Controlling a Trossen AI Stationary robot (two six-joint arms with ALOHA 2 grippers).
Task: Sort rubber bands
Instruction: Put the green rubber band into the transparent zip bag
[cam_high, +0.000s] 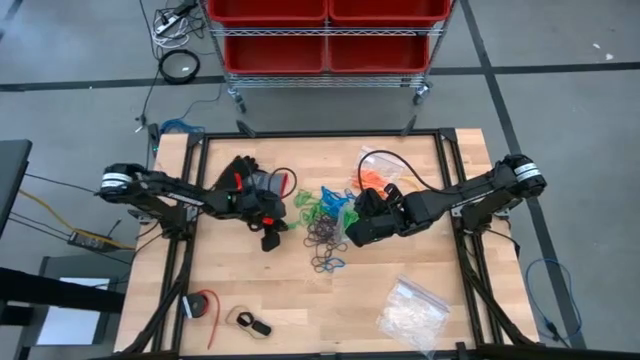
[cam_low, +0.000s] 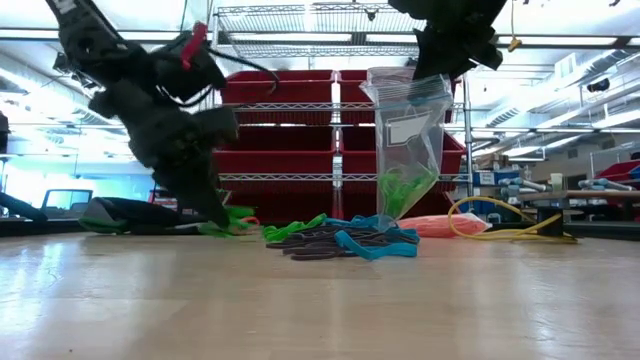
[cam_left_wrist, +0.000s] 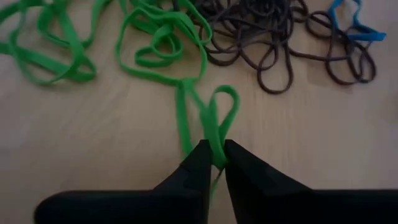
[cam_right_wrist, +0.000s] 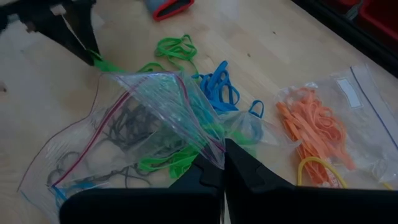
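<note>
Loose rubber bands lie mid-table: green ones (cam_high: 300, 208), a dark pile (cam_high: 325, 237) and blue ones (cam_low: 375, 243). My left gripper (cam_left_wrist: 212, 155) is low over the table at the green bands. Its fingertips stand a narrow gap apart, on either side of one strand of a green band (cam_left_wrist: 217, 121) that lies flat on the wood. My right gripper (cam_high: 352, 215) is raised right of the pile, shut on a clear zip bag (cam_low: 405, 130) with green bands (cam_low: 403, 188) in its bottom. My left gripper comes slanting down from the table's left, with a green strand (cam_left_wrist: 216, 144) in the gap between its fingertips. I cannot tell whether the fingers touch it. My right gripper pinches the zip bag's open rim (cam_right_wrist: 208, 146) between its two fingers. The bag hangs below them with its mouth spread open.
A second clear bag of orange bands (cam_high: 375, 175) lies at the far side beside a yellow cable (cam_low: 500, 225). A bag of whitish pieces (cam_high: 412, 310) lies near the front right. A red and black item (cam_high: 200, 305) lies front left. Red bins (cam_high: 325, 35) stand beyond the far edge.
</note>
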